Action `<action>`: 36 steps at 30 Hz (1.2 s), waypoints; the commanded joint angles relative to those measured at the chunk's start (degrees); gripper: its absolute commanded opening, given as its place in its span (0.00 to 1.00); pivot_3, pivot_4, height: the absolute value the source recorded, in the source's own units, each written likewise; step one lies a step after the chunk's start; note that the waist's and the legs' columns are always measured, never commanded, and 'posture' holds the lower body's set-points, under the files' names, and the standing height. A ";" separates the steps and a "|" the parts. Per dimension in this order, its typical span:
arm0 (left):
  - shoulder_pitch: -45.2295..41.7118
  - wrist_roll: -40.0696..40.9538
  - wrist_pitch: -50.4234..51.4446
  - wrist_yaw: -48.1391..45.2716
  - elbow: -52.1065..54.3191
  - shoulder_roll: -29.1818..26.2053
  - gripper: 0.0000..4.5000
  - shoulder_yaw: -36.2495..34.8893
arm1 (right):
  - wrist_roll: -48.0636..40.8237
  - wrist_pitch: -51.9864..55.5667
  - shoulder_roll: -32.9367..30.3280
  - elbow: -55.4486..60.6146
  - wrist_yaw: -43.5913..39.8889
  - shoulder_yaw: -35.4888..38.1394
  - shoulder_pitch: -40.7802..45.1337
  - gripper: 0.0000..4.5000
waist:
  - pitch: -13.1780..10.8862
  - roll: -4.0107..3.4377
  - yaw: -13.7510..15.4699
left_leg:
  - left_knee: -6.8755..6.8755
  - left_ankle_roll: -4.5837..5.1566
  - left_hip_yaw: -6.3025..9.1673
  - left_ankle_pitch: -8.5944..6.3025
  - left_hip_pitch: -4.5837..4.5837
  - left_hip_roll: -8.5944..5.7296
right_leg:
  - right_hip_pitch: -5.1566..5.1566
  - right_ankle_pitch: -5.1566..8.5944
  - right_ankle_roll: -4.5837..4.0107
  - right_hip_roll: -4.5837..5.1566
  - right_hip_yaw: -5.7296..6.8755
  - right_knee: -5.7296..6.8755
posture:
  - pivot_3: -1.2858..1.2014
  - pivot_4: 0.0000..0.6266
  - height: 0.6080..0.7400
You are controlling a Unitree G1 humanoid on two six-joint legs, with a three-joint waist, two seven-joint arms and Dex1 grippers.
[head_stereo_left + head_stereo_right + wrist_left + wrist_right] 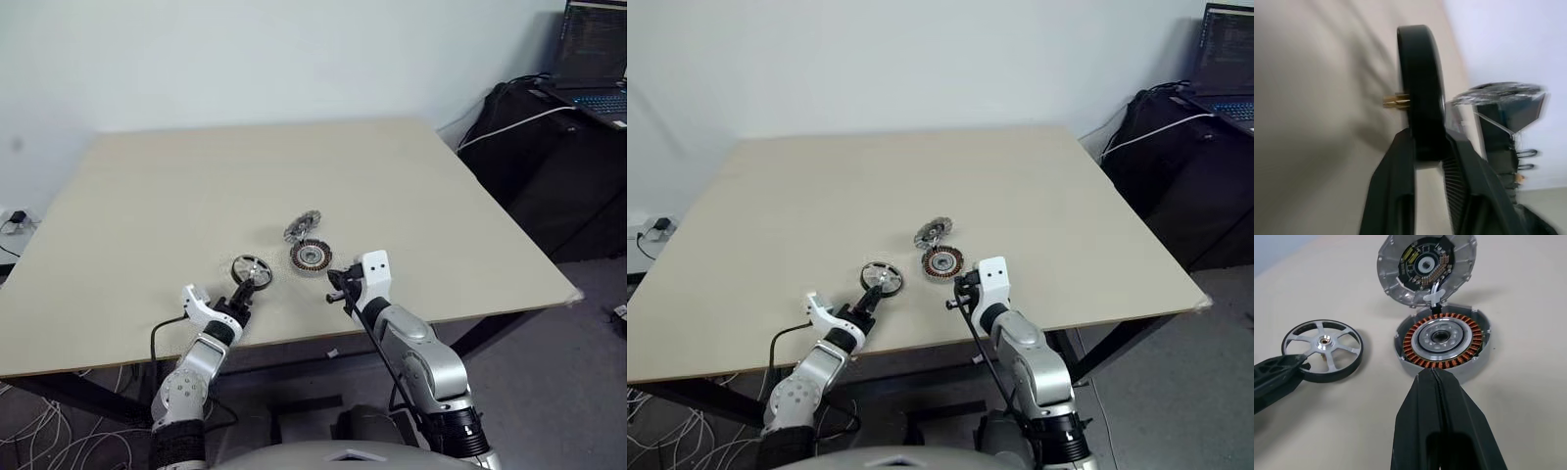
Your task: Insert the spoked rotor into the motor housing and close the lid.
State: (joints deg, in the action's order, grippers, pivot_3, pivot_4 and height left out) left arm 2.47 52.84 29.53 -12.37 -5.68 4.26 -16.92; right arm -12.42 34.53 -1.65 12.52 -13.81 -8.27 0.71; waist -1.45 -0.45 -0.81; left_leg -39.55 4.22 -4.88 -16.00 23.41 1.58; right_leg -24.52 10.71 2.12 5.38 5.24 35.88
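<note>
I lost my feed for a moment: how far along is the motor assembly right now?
Done: the silver-grey metal lid stands open behind the round copper-wound motor housing.

In hand: the left gripper has its black fingers clamped on the rim of the black-rimmed, silver-spoked rotor, beside the housing. The right gripper waits shut at the housing's near edge.

Left: seat the rotor in the housing, then close the lid.

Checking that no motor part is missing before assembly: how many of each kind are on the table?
spoked rotor: 1
motor housing: 1
lid: 1, standing open behind the housing
Total: 3
</note>
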 commanded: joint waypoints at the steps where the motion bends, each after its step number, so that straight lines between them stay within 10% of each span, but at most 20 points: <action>1: -0.99 0.95 -0.23 1.67 -0.58 2.84 0.09 -1.08 | -0.83 -0.12 0.11 2.74 0.24 0.62 0.34 0.00 | 0.01 0.02 -0.03 | 0.00 -0.01 0.00 0.00 -0.01 0.00 | 0.01 0.00 0.00 0.00 0.00 0.01 | 0.52 0.00 1.00; 22: 3.16 22.57 12.86 -1.72 11.93 1.93 0.09 1.72 | -1.85 1.88 -1.78 4.72 -1.26 -1.97 -1.28 0.00 | -0.05 0.15 0.08 | -0.01 -0.17 0.06 -0.07 0.06 -0.01 | -0.03 0.00 0.00 0.02 0.01 -0.01 | 0.52 0.00 1.00; 36: -3.14 19.51 12.77 0.26 6.11 3.69 0.09 7.47 | -2.03 1.86 -1.83 5.22 -0.77 -1.70 -1.80 0.00 | -0.05 0.15 0.09 | -0.01 -0.04 0.06 0.02 0.06 -0.03 | -0.01 0.00 -0.01 -0.03 -0.01 -0.01 | 0.52 0.00 1.00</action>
State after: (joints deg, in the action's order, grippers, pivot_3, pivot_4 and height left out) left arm 0.91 72.66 43.08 -11.75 0.58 4.14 -10.37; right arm -13.88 36.84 -3.78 14.90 -14.77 -10.24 -1.39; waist -1.50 -0.29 -0.71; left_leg -39.56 4.18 -4.82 -15.97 23.47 1.54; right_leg -24.53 10.71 2.12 5.35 5.23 35.86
